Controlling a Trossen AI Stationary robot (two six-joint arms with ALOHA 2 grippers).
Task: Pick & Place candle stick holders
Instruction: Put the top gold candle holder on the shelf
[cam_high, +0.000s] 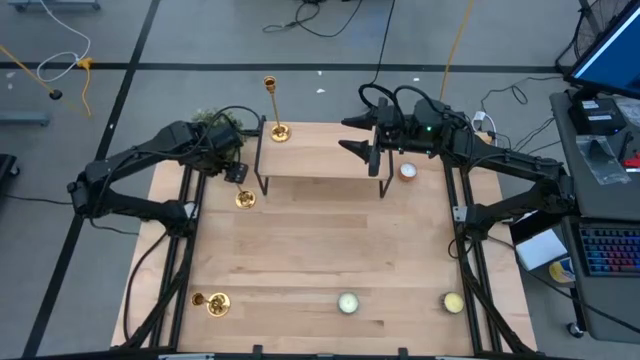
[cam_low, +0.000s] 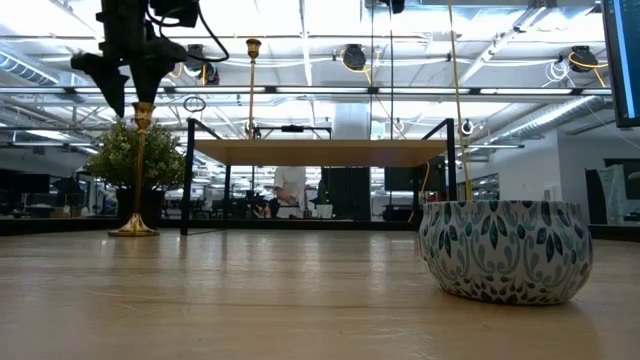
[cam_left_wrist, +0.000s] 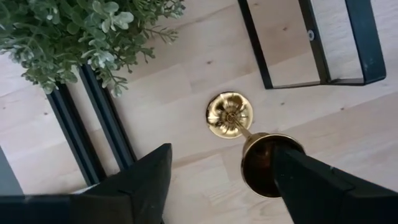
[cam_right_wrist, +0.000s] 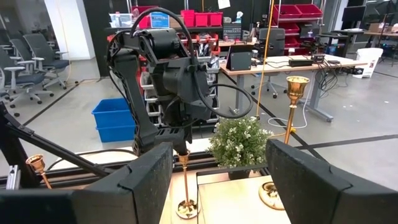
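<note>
**Left pincer over a candlestick, grasp or release unsettled**

From the high view, I have my left pincer (cam_high: 236, 172) at about ten o'clock on the tabletop (cam_high: 330, 250), hanging above a candlestick (cam_high: 245, 199) just beside the plant (cam_high: 210, 120). A taller candlestick (cam_high: 274, 110) stands at twelve o'clock on the small raised shelf (cam_high: 320, 150), and a third candlestick (cam_high: 212, 303) lies at seven o'clock near the front edge. My right pincer (cam_high: 362, 135) waits spread at one o'clock by the shelf.

In the low view, the left pincer (cam_low: 128, 85) sits at the candlestick's cup (cam_low: 143, 112), stem upright.

In the left wrist view, my fingers (cam_left_wrist: 143, 180) stand apart, one each side of the cup (cam_left_wrist: 264, 163); whether either touches it I cannot tell.

The right wrist view shows empty fingers (cam_right_wrist: 311, 180) spread, looking across at the left arm and the tall candlestick (cam_right_wrist: 292, 134).

I judge this the pick of the second holder; next I must centre on the stem, close, and lift straight up
</note>
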